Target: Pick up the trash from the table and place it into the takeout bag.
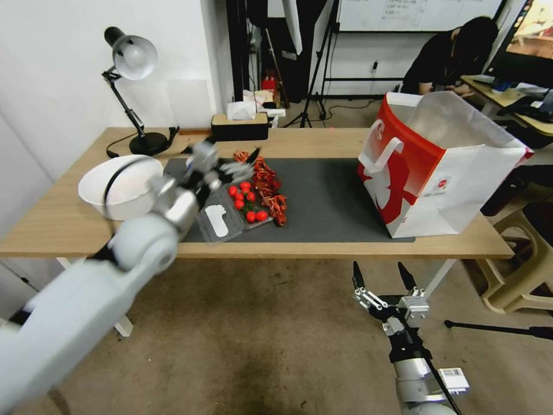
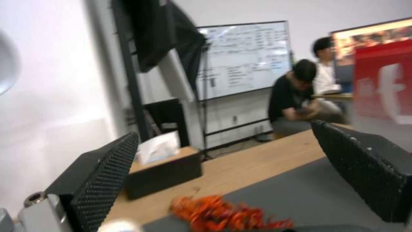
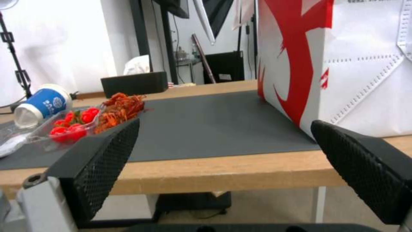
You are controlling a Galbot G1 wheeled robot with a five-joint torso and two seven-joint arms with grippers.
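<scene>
Table (image 1: 322, 239) carries the takeout bag (image 1: 438, 167) upright at its right end, mouth open. Left gripper (image 1: 230, 167) hovers over the mat's left part, fingers spread, holding nothing. The blue-and-white paper cup (image 3: 41, 104) lies on its side just beside the tomato tray (image 1: 242, 210). Risk: a low approach clips the tray or rolls the cup. Right gripper (image 1: 383, 276) waits in front of the table edge, fingers apart and bare.

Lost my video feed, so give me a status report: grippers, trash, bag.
Left gripper open over mat's left end. Right gripper open, low before table. Blue-and-white paper cup on its side beside tomato tray. Takeout bag upright, open.
</scene>
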